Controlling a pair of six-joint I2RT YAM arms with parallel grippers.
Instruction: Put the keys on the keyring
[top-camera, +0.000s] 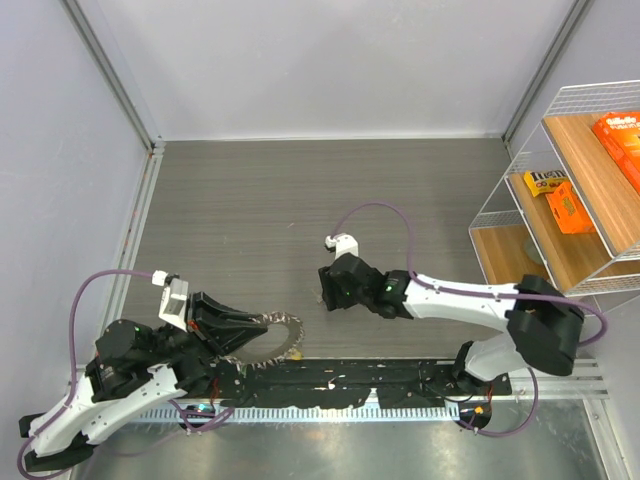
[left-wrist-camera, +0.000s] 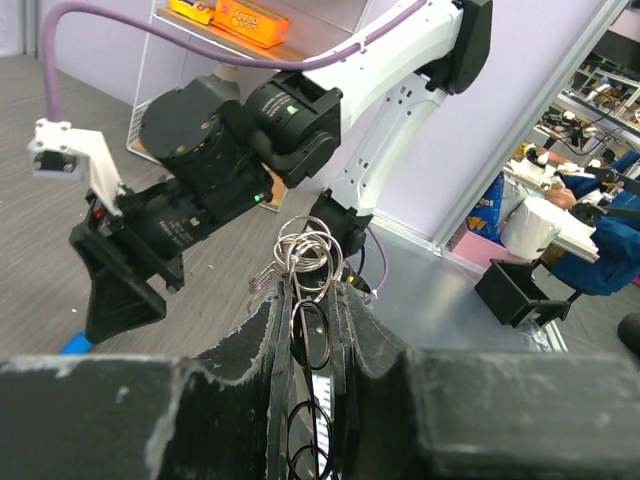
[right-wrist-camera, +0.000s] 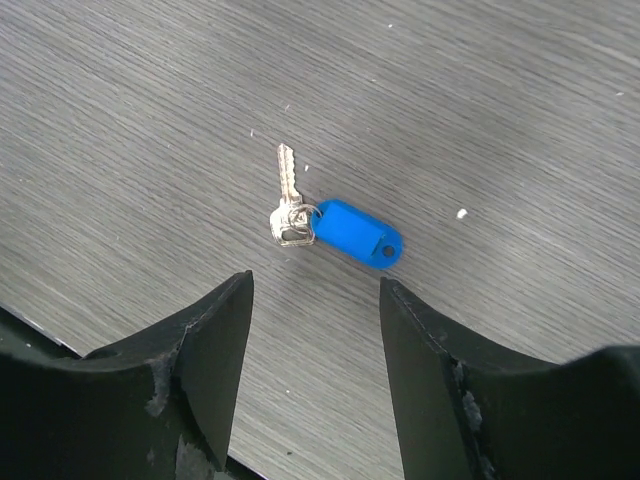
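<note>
Near the near edge of the counter (top-camera: 300, 200), left of its middle, the left pincer (top-camera: 245, 330) is pinched on the keyring (top-camera: 285, 335). The left wrist view shows its fingers pressed together on the ring, with a cluster of small wire loops (left-wrist-camera: 305, 255) standing above them. Whether the ring touches the counter cannot be told. Just to the right, about the middle of the near edge, the right pincer (right-wrist-camera: 315, 285) hangs with fingers spread above a key (right-wrist-camera: 287, 180). The key lies flat, joined by a small split ring to a blue tag (right-wrist-camera: 355, 232), and nothing is gripped. The step in hand looks like picking up this key, with threading not yet begun. The next move calls for a straight descent so the fingers straddle the tag and a firm close on so thin a thing. After that comes a carry toward the keyring, with the split ring offered to a loop. A yellow speck (top-camera: 296, 352) lies beside the keyring, too small to name. On the rack (top-camera: 520, 215) at the right edge sit orange boxes (top-camera: 620, 135) and a yellow box (top-camera: 548, 182), their print too small to read. The tag shows no writing.
</note>
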